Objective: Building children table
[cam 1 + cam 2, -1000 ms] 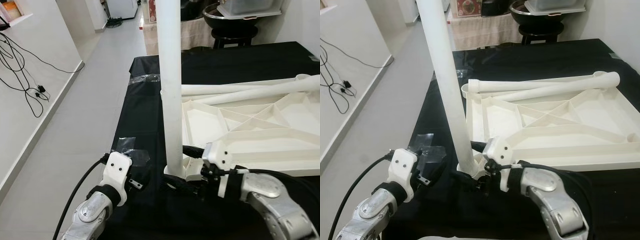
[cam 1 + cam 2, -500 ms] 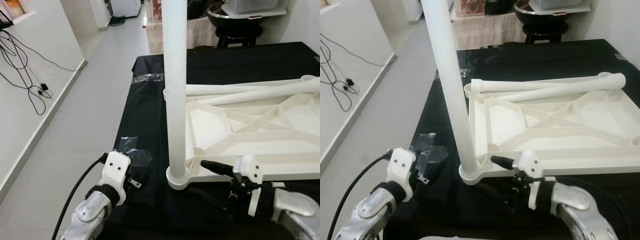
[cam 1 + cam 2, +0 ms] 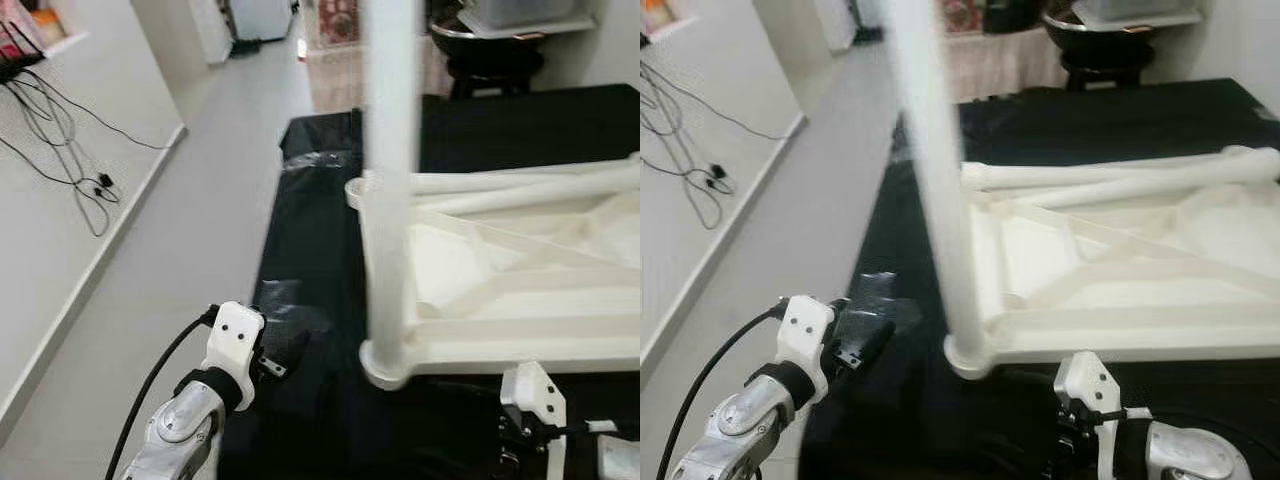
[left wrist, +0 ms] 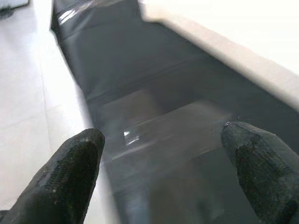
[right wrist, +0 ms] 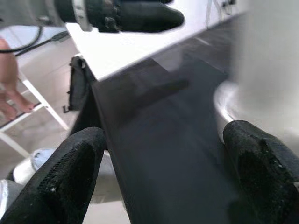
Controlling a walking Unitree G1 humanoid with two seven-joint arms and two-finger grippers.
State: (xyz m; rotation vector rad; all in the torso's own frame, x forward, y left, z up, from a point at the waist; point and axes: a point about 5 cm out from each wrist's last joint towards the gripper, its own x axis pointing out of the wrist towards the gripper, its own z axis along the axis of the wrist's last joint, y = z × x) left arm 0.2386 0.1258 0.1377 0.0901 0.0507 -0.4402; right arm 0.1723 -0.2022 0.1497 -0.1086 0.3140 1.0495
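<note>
- Left eye view: the right hand [image 3: 530, 420] has let go of the upright table leg [image 3: 388, 180] and drawn back to the worktop's near edge. A second ago it was clamped at the leg's foot, so I judge this leg seated. It stands alone in the near-left corner socket of the upturned white tabletop [image 3: 520, 280], which lies on the black-covered worktop [image 3: 300, 250]. The picture is blurred (the head is moving).
- Right eye view: counted, one leg stands and two loose legs [image 3: 1120, 180] lie along the tabletop's far edge. The left hand [image 3: 855, 345] hovers off the worktop's near-left corner, beside a patch of clear tape [image 3: 875, 290].
- Left wrist view: the left hand's fingers [image 4: 70, 172] are spread wide, holding nothing, above the black cover.
- Right wrist view: the right hand's fingers [image 5: 74, 168] are spread too, empty, with the leg's base just beside one fingertip.
</note>
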